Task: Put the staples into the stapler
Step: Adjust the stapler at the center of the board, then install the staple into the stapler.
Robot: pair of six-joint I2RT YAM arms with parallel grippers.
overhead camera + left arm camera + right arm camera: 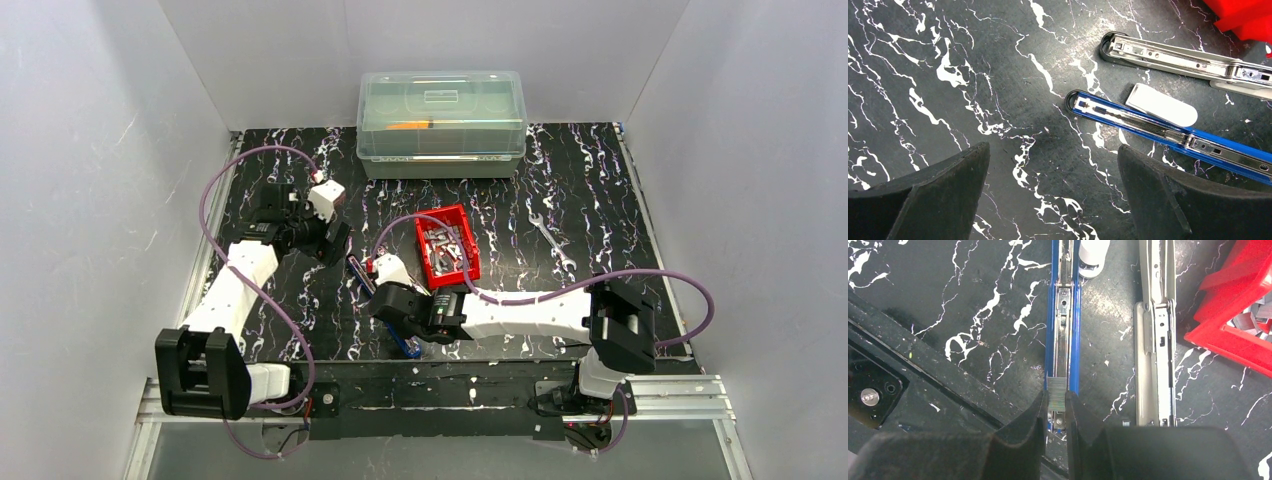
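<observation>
Left tool (1052, 150) wide open, arm stretched forward. Right tool (1054, 407) low, arm reaching leftward, pinching staples (1056, 386).

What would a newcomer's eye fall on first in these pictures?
The bright red tray of loose staples stands out in the middle of the black marbled table. Toward the near edge, the right end effector pinches a strip of staples over the open blue stapler, with a grey stapler lying alongside.
</observation>
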